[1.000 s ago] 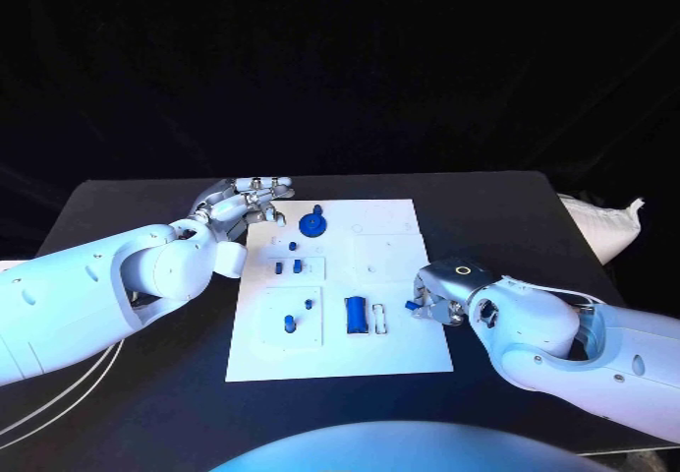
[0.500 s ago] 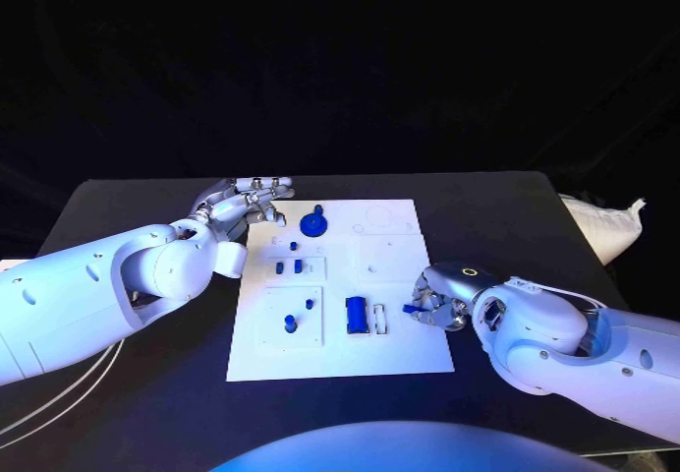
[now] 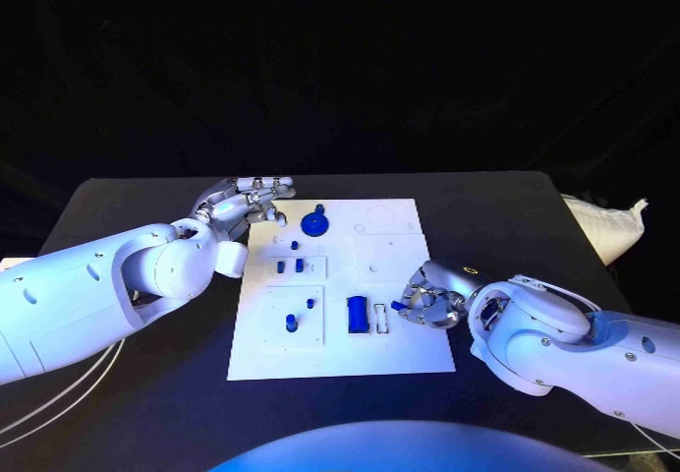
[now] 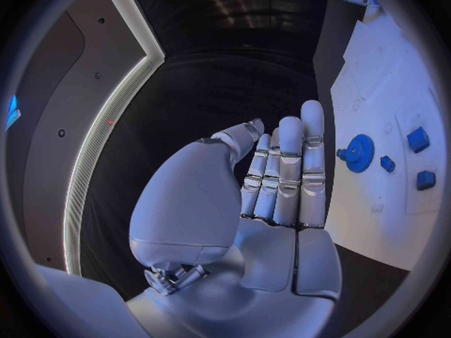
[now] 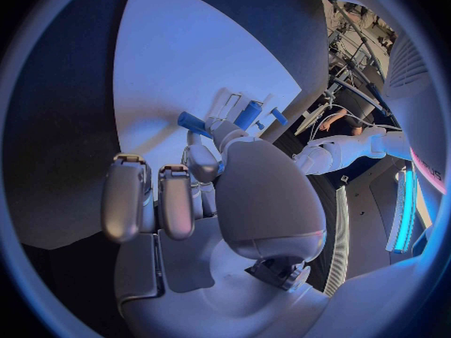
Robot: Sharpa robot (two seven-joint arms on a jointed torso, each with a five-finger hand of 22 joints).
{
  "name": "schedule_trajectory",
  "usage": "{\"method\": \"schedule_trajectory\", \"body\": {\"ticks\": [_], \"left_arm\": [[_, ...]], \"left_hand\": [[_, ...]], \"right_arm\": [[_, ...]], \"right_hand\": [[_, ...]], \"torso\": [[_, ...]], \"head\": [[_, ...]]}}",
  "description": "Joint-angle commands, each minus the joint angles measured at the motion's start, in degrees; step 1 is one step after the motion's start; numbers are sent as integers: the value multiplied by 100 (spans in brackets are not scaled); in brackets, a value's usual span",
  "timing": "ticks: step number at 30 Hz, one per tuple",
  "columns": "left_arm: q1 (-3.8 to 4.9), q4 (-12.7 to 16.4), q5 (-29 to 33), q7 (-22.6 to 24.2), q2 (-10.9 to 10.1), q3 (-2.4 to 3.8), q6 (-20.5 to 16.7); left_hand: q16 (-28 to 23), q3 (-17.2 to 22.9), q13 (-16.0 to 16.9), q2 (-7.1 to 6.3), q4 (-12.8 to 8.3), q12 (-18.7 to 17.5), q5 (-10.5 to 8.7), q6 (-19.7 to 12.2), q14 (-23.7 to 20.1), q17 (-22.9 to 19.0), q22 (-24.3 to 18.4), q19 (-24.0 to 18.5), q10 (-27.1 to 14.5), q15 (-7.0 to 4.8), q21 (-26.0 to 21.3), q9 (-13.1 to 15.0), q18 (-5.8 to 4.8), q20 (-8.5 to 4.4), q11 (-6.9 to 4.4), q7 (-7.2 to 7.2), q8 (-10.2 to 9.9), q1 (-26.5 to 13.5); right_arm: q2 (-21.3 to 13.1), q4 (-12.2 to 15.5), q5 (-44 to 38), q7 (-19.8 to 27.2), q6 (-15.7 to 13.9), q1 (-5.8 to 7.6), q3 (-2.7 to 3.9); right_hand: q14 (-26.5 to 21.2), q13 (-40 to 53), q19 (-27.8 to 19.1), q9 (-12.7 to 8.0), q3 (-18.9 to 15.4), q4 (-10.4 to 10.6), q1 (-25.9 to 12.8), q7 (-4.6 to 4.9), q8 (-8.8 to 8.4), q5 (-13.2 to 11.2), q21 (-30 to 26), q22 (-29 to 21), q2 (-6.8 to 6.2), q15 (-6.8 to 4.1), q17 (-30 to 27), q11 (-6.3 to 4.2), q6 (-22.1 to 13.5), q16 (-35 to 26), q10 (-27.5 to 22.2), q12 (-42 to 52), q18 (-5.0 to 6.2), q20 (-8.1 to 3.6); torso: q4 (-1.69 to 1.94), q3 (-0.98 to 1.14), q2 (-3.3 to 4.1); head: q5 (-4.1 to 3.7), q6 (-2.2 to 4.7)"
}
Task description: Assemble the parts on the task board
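White task board [image 3: 401, 352], blue parts [image 3: 358, 314]

Task board: the white task board [image 3: 401, 356] lay mid-table.
Left hand: the left hand [image 3: 244, 203] hovered at its far-left corner, fingers apart.
Right hand: the right hand [image 3: 426, 298] pinched a small blue part [image 3: 400, 306].

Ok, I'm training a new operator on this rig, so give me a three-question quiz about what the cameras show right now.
1. True or false: the left hand holds a part.
2. Which hand pinches a small blue part? A) left B) right C) neither
3. Fill in: the blue gear lies at the task board's ___ end, far or near from the robot.

Key: 1 false; 2 B; 3 far.
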Motion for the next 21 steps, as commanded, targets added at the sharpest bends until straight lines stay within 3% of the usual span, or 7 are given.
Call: {"method": "schedule_trajectory", "body": {"ticks": [1,7,13,17,21], "left_arm": [[2,14,-22,12,9,3,97],[2,11,-22,8,19,3,95],[2,8,-22,7,31,3,87],[2,10,-23,4,34,3,85],[2,11,-24,0,34,3,82]], "left_hand": [[28,-8,-8,21,-27,24,-5,-39,-39,-6,3,-32,-29,-9,-37,-1,112,13,-8,0,36,-37],[30,-6,-8,28,-28,28,-4,-40,-40,-9,2,-33,-33,-9,-37,-1,112,13,-8,1,39,-36],[30,-6,-8,28,-28,28,-4,-41,-40,-10,2,-33,-33,-9,-38,-1,112,13,-8,1,39,-36],[31,-6,-8,29,-28,29,-4,-41,-41,-11,2,-33,-34,-8,-38,-1,112,13,-7,2,40,-38],[31,-6,-8,29,-28,29,-4,-41,-41,-11,2,-33,-34,-8,-38,-1,112,13,-7,2,40,-38]], "right_arm": [[50,5,391,-31,-159,3,0],[162,-46,422,-32,-112,8,-1],[280,-125,439,-49,19,10,-4],[340,-167,459,-50,135,10,-5],[377,-214,435,-60,270,10,-6]], "right_hand": [[345,11,18,76,63,0,-65,-4,13,62,23,13,-49,1,190,12,29,17,31,-12,-67,-8],[348,22,20,97,107,21,-159,-3,12,130,26,18,-86,2,202,13,38,23,47,-3,-68,-6],[351,46,25,139,107,120,-404,-7,18,402,34,33,-136,4,213,13,62,28,76,16,-70,-5],[358,81,34,167,-53,356,-765,-3,29,353,48,58,-130,13,247,22,99,49,120,63,-75,2],[363,94,42,189,-164,454,-906,-17,33,328,63,80,-96,3,266,10,119,61,137,75,-78,1]], "torso": [[-5,-4,-3],[-9,-5,-4],[-2,-4,-3],[0,-3,-1],[0,-6,-4]], "head": [[10,-9],[18,5],[24,13],[25,6],[26,-2]]}}
